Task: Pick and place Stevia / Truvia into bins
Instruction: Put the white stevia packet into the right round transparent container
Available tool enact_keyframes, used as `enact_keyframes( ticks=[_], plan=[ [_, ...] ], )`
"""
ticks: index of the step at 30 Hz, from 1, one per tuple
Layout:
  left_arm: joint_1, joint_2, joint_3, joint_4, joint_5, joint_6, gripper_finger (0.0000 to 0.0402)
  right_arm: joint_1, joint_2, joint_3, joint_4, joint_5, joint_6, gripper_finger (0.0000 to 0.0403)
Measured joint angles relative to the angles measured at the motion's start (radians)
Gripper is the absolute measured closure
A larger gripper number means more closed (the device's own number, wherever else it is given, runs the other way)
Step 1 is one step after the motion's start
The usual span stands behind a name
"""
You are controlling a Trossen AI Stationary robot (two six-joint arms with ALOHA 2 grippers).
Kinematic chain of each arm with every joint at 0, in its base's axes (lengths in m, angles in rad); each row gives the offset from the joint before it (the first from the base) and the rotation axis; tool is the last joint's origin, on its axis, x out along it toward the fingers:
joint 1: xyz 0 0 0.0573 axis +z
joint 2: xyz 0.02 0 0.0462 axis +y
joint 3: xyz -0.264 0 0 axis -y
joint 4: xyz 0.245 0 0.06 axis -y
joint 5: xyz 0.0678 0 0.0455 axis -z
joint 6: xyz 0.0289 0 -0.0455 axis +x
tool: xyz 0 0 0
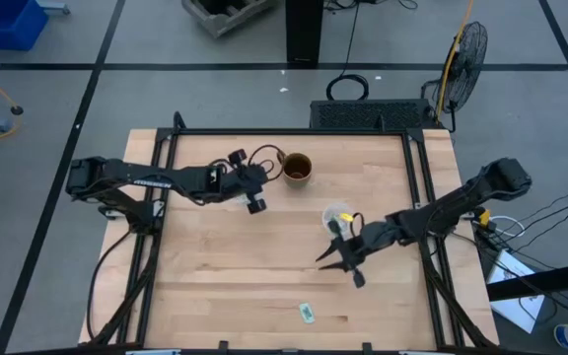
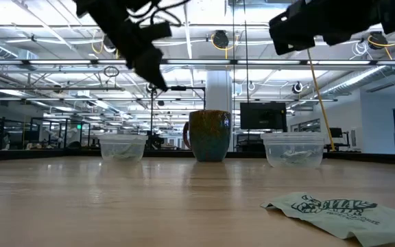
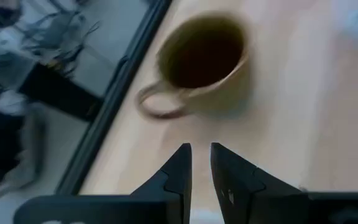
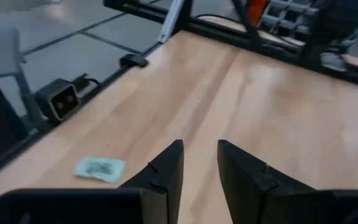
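Table (image 1: 225, 266): two cups (image 2: 123, 147) hold packets; mug (image 1: 297, 169) between; both grippers slightly spread, empty.

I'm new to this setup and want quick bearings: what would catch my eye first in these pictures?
Probably the brown mug at the table's far edge, with the left tool hanging in the air beside it, fingers nearly together. Next, a lone green-and-white packet lying flat near the front edge, apart from everything else. The right tool hovers mid-table, fingers slightly parted and empty, next to a clear cup; the low view shows a second clear cup.
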Motion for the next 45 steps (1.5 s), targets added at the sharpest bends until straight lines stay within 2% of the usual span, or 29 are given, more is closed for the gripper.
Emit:
enact_keyframes(
  ticks=[6, 12, 18, 28, 37, 45],
  plan=[
    [-0.072, 0.000, 0.051, 0.084, 0.050, -0.035, 0.0334, 0.082, 0.164, 0.116, -0.022, 0.001, 0.081, 0.0309],
    [-0.132, 0.001, 0.052, 0.112, 0.047, -0.039, 0.0334, 0.158, 0.349, 0.243, -0.026, 0.001, 0.163, 0.0281],
    [-0.174, 0.001, 0.052, 0.108, 0.045, -0.041, 0.0334, 0.178, 0.481, 0.275, -0.029, 0.001, 0.226, 0.0254],
    [-0.177, 0.001, 0.052, 0.109, 0.044, -0.038, 0.0334, 0.102, 0.516, 0.275, -0.014, -0.204, 0.256, 0.0260],
    [-0.178, 0.001, 0.052, 0.125, 0.038, -0.036, 0.0334, 0.075, 0.668, 0.307, 0.125, -0.341, 0.248, 0.0252],
    [-0.178, 0.001, 0.052, 0.125, 0.039, -0.036, 0.0334, 0.052, 0.686, 0.333, 0.098, -0.365, 0.182, 0.0254]
  ],
)
